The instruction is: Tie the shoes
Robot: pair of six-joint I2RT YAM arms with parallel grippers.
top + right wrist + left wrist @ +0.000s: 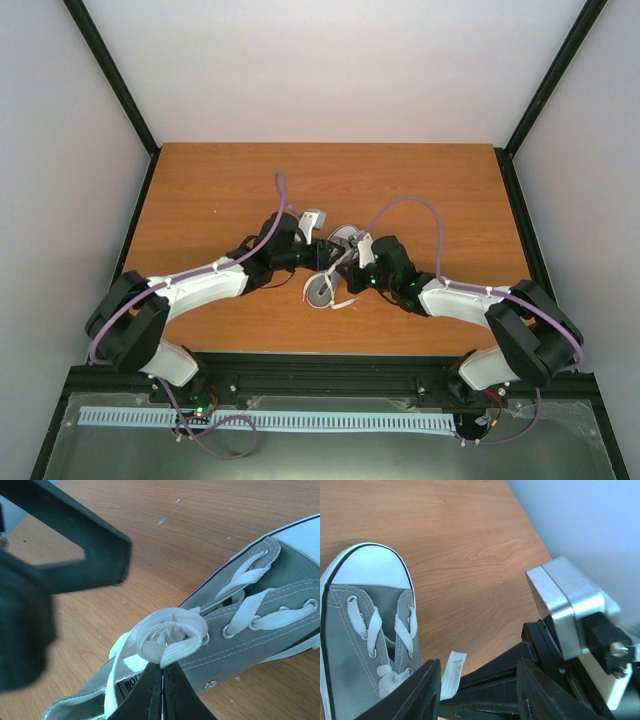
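**Workspace.** The wooden table [200,200] carries one grey canvas sneaker [322,290] near its centre. Both arms converge on it from the near edge.

**Sneaker.** In the left wrist view the white toe cap [367,565] points away from the camera, and the sole lies flat on the wood. White laces [372,627] cross between metal eyelets [227,631]. A printed label [127,684] sits on the tongue (its lettering is only partly visible).

**Right gripper.**
- The right gripper [162,672] is at the sneaker's lace area, above the tongue.
- Its two fingers are pressed together with only a thin seam between them.
- They are clamped on the lower band of a lace loop [172,621], which stands up from the upper eyelets.

**Left gripper.**
- The left gripper [477,680] sits just beside the sneaker, on the side facing the left arm.
- Its fingers [415,692] are spread well apart and grip nothing.
- A flat loose lace end [451,672] hangs in the air beside one finger. Contact between the two cannot be determined.

**Adjacent hardware.** A silver-faced block [570,600] on black mounting parts fills the right of the left wrist view, raised off the table surface.
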